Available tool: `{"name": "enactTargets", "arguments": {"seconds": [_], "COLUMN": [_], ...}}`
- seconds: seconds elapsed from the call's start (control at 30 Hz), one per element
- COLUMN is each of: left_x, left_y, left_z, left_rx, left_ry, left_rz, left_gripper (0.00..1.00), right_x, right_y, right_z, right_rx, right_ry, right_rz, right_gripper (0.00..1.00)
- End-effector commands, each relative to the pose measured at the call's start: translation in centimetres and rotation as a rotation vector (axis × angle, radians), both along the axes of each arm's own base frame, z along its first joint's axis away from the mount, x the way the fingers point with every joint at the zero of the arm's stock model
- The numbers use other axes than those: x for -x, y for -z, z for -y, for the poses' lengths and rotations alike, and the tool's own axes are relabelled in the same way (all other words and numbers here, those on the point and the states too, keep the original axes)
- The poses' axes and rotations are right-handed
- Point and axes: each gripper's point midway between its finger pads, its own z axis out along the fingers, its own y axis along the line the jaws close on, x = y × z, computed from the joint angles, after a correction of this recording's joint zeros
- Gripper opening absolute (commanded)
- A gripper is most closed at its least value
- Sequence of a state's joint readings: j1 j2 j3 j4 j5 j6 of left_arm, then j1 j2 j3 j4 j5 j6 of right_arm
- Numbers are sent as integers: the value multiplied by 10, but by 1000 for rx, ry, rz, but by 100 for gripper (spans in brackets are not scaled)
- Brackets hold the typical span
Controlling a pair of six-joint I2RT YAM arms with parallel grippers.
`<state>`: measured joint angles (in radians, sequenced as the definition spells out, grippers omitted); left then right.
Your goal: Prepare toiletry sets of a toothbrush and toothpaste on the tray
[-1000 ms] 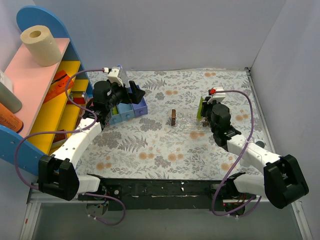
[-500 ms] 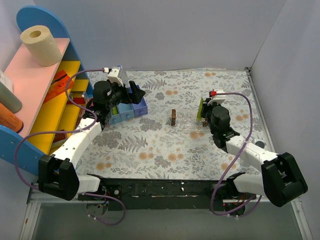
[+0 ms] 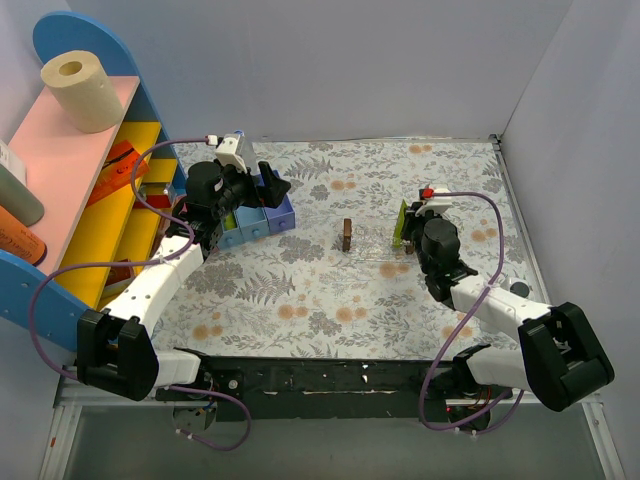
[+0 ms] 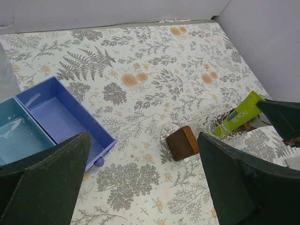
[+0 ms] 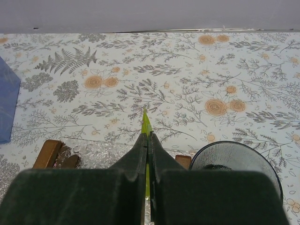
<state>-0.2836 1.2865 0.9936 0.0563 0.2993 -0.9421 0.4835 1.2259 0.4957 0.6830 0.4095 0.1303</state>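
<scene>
My right gripper (image 3: 405, 228) (image 5: 147, 138) is shut on a yellow-green toothpaste tube (image 3: 400, 220) (image 5: 146, 123) and holds it tilted over the right part of the clear tray (image 3: 375, 250) (image 5: 101, 149). In the left wrist view the tube (image 4: 240, 115) has its lower end at the tray (image 4: 208, 123). My left gripper (image 3: 262, 186) (image 4: 143, 140) is open and empty above the blue compartment box (image 3: 262, 218) (image 4: 56, 115). The toothbrush is not in view.
A brown block (image 3: 347, 235) (image 4: 183, 143) stands on the tray's left end. A black round object (image 5: 234, 161) lies right of the tray. A shelf (image 3: 90, 210) with a paper roll (image 3: 80, 92) stands at the far left. Walls close the back and right.
My right gripper, with the toothpaste in it, has shifted slightly nearer and lower over the tray. The left arm has not moved.
</scene>
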Motion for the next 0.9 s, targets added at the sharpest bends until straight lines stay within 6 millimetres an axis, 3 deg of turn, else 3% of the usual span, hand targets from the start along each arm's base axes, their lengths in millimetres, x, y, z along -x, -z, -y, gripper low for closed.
{"name": "enactTargets", "arguments": {"seconds": [0.0,0.33,0.87], "left_x": [2,2,2], "left_y": [-2,-2,-4], "left_z": [2,2,1], "left_rx": [-4,-4,-6], "left_ry": [12,14,8], "left_rz": [13,11,15], "left_gripper": [98,98,98], "right_x": [-5,-7,-6], "right_y": [-20,-14,-22], "right_z": [3,-2,-5], "right_rx": [-51,-31,-19], "right_ry": [22,1,-22], "right_rz": [79,49,56], "right_gripper": [1,1,41]}}
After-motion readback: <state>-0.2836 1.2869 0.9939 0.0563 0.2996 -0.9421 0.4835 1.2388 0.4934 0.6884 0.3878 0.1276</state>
